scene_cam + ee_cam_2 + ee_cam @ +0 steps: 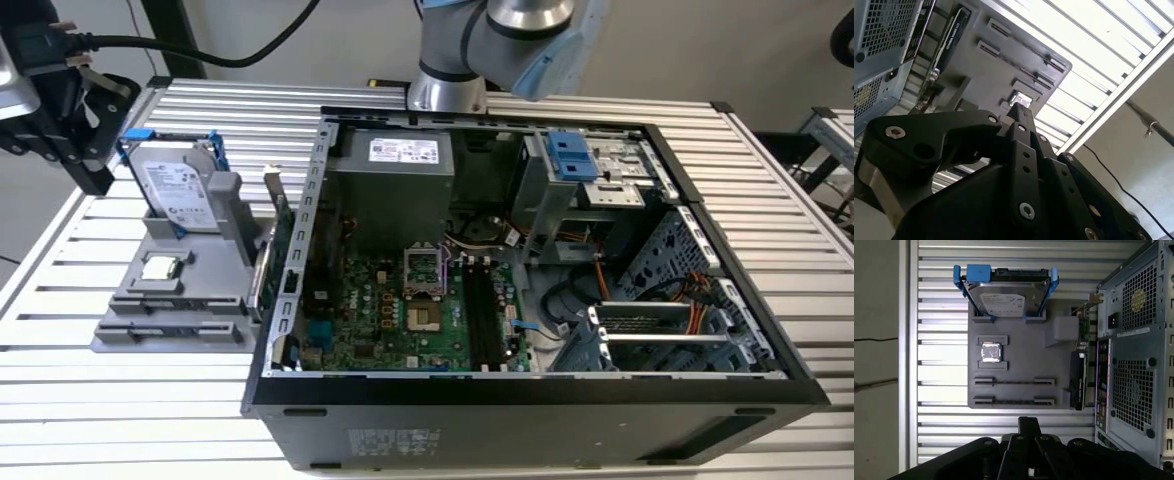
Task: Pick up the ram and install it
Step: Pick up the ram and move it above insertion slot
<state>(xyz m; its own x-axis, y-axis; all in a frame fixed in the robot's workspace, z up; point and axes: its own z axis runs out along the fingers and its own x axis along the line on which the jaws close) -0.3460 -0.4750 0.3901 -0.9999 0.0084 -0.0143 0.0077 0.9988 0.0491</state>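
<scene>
Nearest us, along the lower edge of the exterior view, is the black wall of the computer case [534,410]. It lies on its side with the panel off, so the motherboard [380,310] faces up and can be reached from above. Near the frame's centre the long dark memory slots stand empty. We judge the ram to be not yet seated, though it is too small to be sure. Farther back, on the exterior view's left, a gray holder [127,338] sits just beside the case on the slatted table [747,200]. We take its purpose to be keeping each part at a fixed place, ready for a grasp from above. Its two long slots [1014,382] do not look bare in the first wrist view, which fits that judgement. The CPU chip [991,352] lies in its pocket, and the hard drive [171,185] stands on edge at the holder's far end. Beyond that, in the upper left corner, the gripper [96,182] hangs over the holder's side of the table, well apart from the ram, its fingertips [1025,427] pressed together on nothing.
</scene>
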